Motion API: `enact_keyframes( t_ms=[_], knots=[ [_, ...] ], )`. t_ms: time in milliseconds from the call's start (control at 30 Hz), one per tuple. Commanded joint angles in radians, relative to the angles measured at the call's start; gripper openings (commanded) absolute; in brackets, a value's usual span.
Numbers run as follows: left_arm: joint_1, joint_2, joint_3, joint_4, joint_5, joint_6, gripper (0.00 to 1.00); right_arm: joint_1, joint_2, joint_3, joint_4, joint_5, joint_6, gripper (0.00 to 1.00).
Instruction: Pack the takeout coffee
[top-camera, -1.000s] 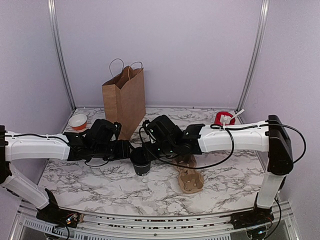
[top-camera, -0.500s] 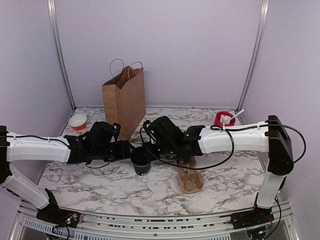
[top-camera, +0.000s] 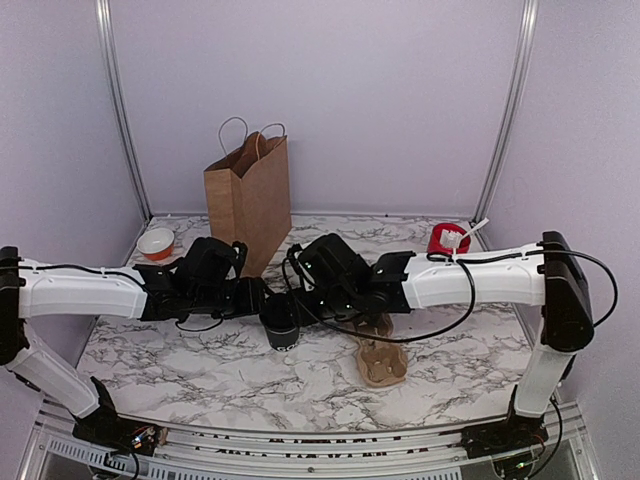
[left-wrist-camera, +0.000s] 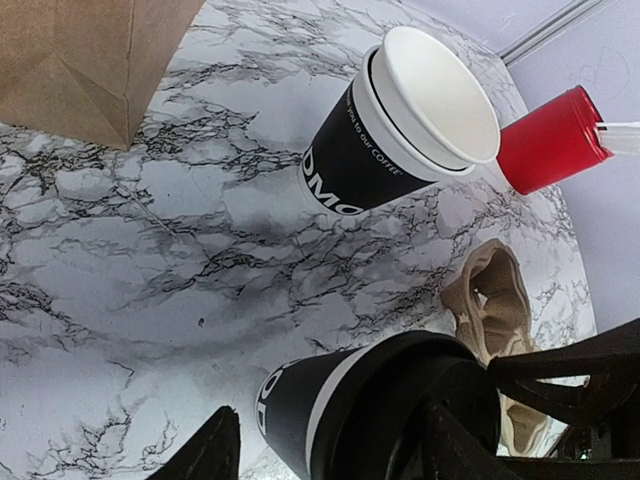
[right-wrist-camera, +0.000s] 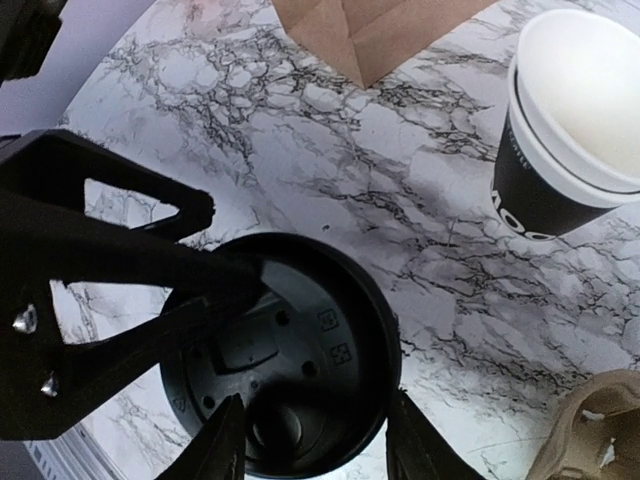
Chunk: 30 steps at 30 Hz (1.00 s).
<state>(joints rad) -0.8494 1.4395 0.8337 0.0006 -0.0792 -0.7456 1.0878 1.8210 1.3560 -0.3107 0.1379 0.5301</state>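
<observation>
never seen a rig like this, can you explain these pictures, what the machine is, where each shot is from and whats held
It is two robot arms bolted to a marble-patterned table. The wide picture looks down from above and behind them; the other two come from a camera on each wrist, so each sees its own fingers. Neither gripper holds anything; both are part open, close to the lid of a black coffee cup. Also on the table: a brown paper bag, a stack of lidless cups, a red cup, a cardboard carrier and a small bowl.
</observation>
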Motion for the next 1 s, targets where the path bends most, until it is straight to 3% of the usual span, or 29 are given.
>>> enact_keyframes(
  t_ms=[0,300,467,967],
  knots=[
    [0.006,0.044,0.047,-0.114,0.004,0.060,0.63,0.020,-0.063,-0.004,-0.028,-0.026,0.005,0.46],
    [0.006,0.050,0.120,-0.129,0.023,0.093,0.65,-0.032,-0.119,-0.007,-0.017,-0.027,0.016,0.48],
    [0.006,0.020,0.127,-0.138,0.032,0.098,0.66,-0.113,-0.131,-0.061,0.051,-0.134,0.026,0.48],
    [0.005,-0.122,-0.007,-0.153,-0.032,0.004,0.61,-0.184,-0.007,-0.028,0.120,-0.247,-0.004,0.43]
  ],
)
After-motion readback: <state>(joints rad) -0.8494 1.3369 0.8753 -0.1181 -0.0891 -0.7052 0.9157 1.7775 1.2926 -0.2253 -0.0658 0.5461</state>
